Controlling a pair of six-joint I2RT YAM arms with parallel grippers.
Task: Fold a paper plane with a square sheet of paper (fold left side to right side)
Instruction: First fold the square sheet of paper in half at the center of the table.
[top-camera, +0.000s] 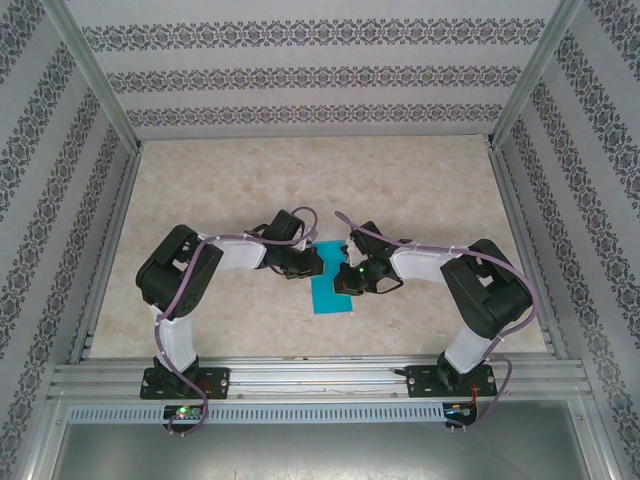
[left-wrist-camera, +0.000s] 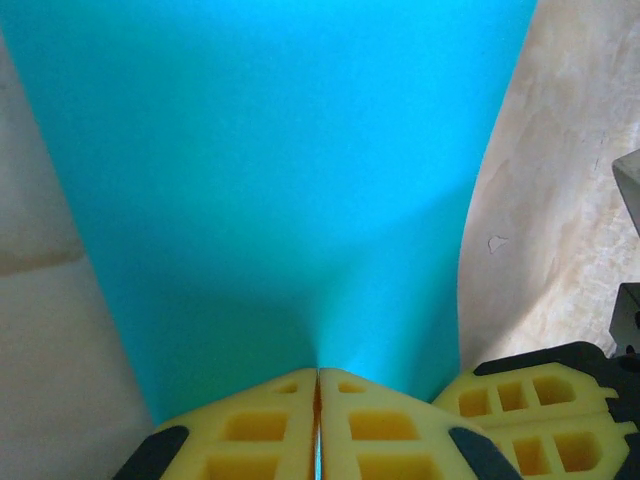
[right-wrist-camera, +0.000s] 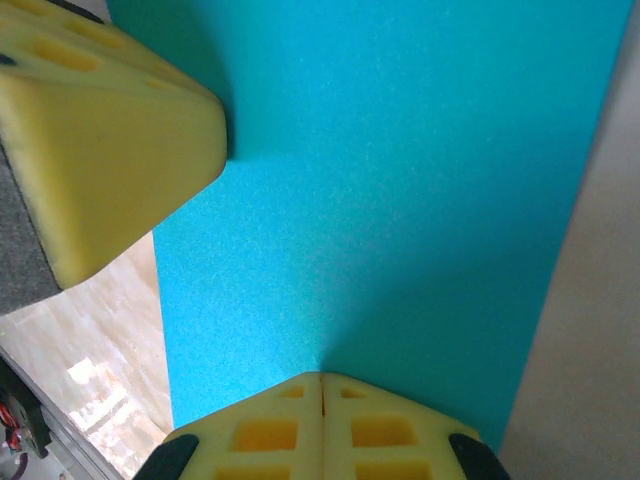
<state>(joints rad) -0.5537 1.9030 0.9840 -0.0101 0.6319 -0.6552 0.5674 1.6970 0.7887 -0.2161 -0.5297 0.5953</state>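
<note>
The square sheet of paper (top-camera: 328, 296) is teal-blue and lies mid-table as a narrow upright strip between the two grippers. My left gripper (top-camera: 304, 264) is nearly shut at the sheet's upper left. In the left wrist view the sheet (left-wrist-camera: 300, 180) runs up to the gripper's (left-wrist-camera: 319, 372) tips, and a thin teal sliver shows in the seam between the yellow fingers. My right gripper (top-camera: 347, 278) is shut, its tips (right-wrist-camera: 321, 376) resting against the sheet (right-wrist-camera: 400, 200) with nothing in the seam. The left gripper's yellow finger (right-wrist-camera: 110, 130) is over the sheet's left edge.
The tabletop (top-camera: 300, 190) is pale and marbled, with patterned walls on three sides. An aluminium rail (top-camera: 320, 378) runs along the near edge where both arm bases are bolted. The right gripper's fingers (left-wrist-camera: 535, 405) sit close beside the left gripper.
</note>
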